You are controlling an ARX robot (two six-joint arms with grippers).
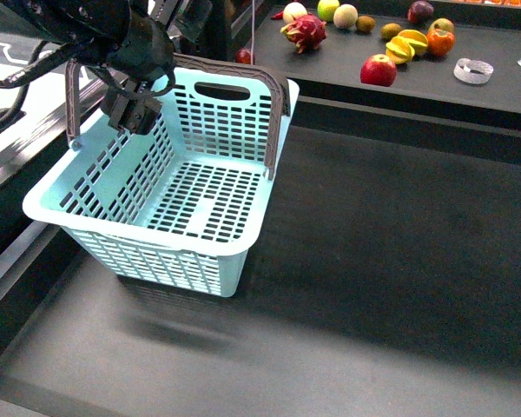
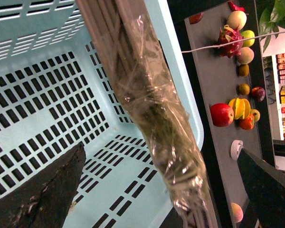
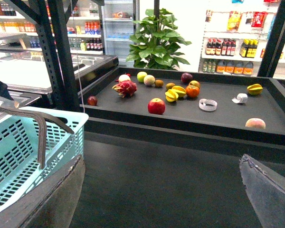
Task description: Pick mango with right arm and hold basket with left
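The light blue basket (image 1: 210, 252) stands at the left of the dark table. My left gripper (image 1: 132, 115) hangs over its far left corner. In the left wrist view the gripper (image 2: 164, 199) is open, and the basket's taped grey-brown handle (image 2: 152, 123) runs between its fingers (image 2: 47, 190) without being clamped. The mango (image 3: 255, 123), a pale orange oval, lies at the right end of the raised fruit shelf and shows partly in the left wrist view (image 2: 236, 212). My right gripper (image 3: 161, 204) is open and empty over the dark table beside the basket (image 3: 19, 152), far from the mango.
The raised shelf (image 1: 330, 74) behind the table holds a red apple (image 1: 379, 69), a dragon fruit (image 1: 304, 32), a star fruit (image 1: 404, 45), other round fruit and a tape roll (image 1: 473, 70). A metal rack (image 3: 57, 52) stands at the left.
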